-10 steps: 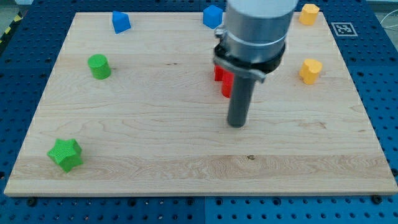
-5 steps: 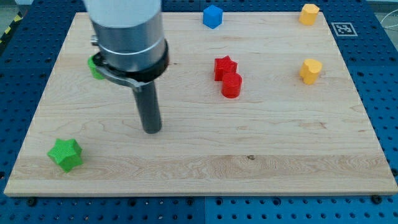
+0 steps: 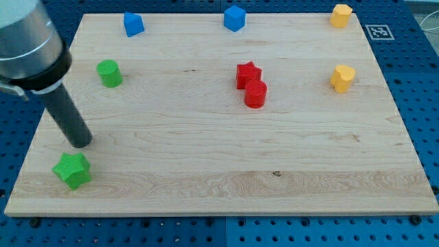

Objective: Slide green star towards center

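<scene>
Green star (image 3: 73, 170) unobscured; my tip (image 3: 81, 143) just above.

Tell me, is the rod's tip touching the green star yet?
Apart. The camera view shows bare wood between my tip and the green star just below it.

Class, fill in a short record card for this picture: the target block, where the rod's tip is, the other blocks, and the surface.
target: green star block, near the view's bottom-left corner
my tip, just above the star, gap unclear
red pair: red star touching red cylinder, near centre
also: green cylinder
surface: wooden board
</scene>
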Robot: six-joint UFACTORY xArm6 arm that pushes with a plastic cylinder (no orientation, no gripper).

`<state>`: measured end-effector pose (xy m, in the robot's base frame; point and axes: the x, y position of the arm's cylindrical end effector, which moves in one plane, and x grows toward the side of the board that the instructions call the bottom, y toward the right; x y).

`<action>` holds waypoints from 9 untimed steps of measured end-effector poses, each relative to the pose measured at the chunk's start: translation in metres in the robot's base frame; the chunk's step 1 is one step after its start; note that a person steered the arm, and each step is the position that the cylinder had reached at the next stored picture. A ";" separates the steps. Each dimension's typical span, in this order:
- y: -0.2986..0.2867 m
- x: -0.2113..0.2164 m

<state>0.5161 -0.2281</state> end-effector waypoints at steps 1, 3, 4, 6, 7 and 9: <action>-0.031 0.017; -0.027 0.080; -0.004 0.066; 0.045 0.030; 0.073 0.031; 0.134 -0.008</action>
